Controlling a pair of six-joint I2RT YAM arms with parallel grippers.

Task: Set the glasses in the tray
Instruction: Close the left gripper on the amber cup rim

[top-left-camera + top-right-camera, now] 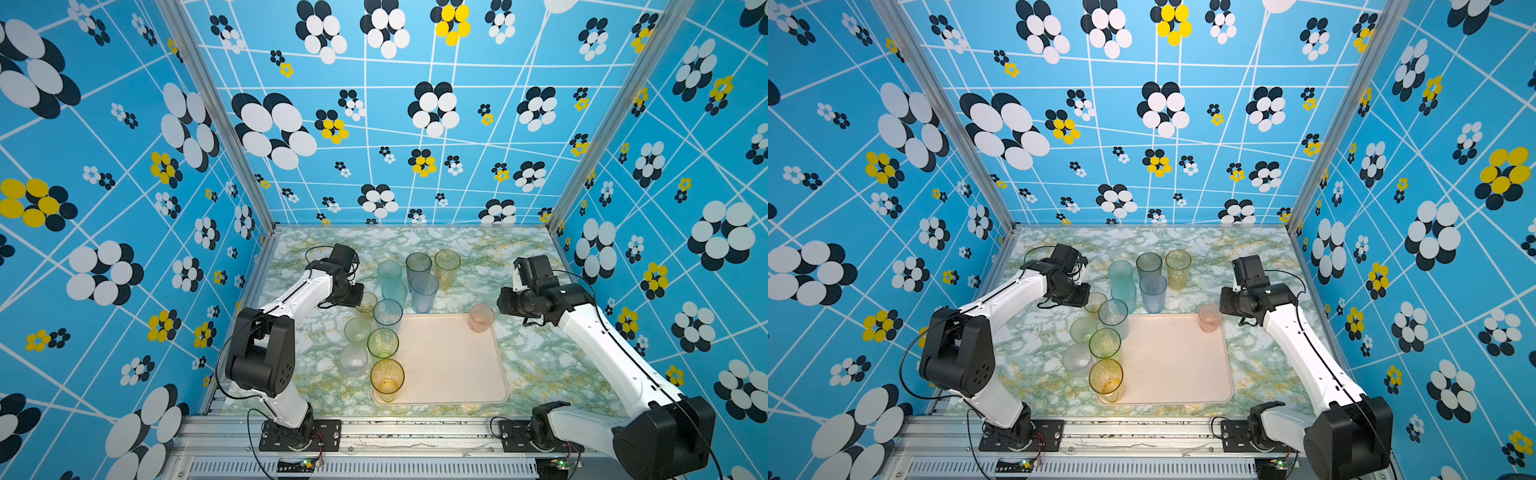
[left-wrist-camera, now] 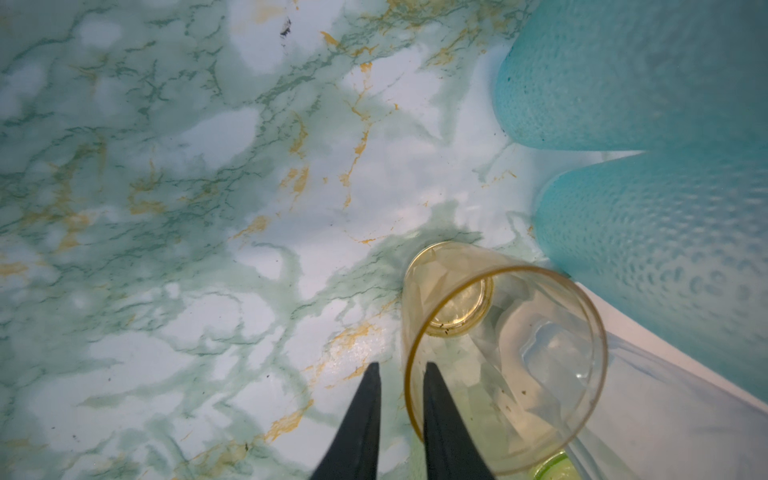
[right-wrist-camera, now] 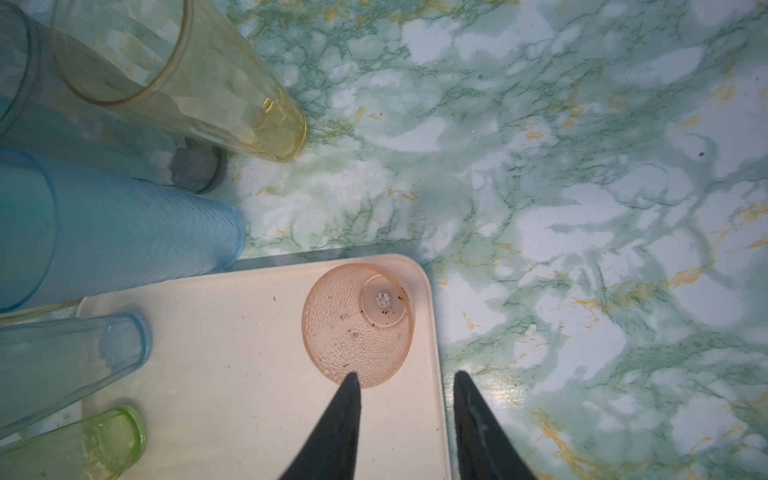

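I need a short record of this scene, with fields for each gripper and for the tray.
left gripper: jaws slightly apart, astride the rim of the short orange glass
right gripper: open, empty, above the pink glass
tray: pink glass in far right corner; tall amber glass in near left corner
off tray: orange glass, two teal glasses beside it
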